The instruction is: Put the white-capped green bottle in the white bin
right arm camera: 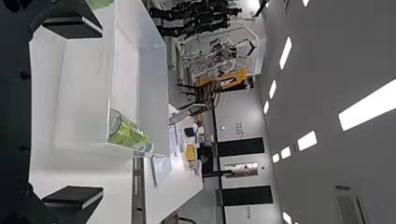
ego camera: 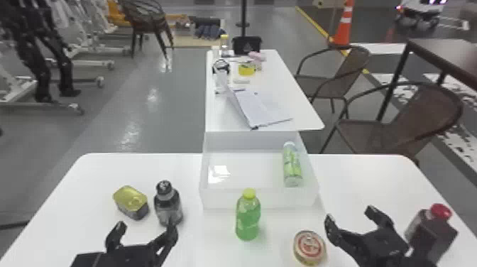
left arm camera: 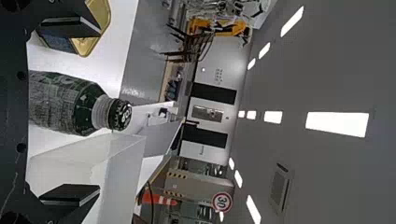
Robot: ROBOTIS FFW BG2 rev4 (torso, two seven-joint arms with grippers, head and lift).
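White-capped green plastic bottle [ego camera: 292, 165] lay on its side inside the white translucent bin [ego camera: 280, 199], near its right wall. Judged light, smooth, slightly squeezable; best hold, gently round mid-body. Left gripper [ego camera: 146, 228], right gripper [ego camera: 350, 215]: fingers spread wide, gripping nothing.

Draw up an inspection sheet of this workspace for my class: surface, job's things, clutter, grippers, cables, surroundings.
Surface: white table, no spill seen.
Job's things: white-capped green bottle lying inside the white bin, along its right side.
Clutter: yellow-capped green bottle, dark-capped bottle and red-capped bottle, all upright; gold-lidded tin; round tin.
Grippers: left gripper and right gripper both open, holding nothing.
Cables: nothing seen on the near table.
Surroundings: second table with open papers; brown chairs; orange cone.
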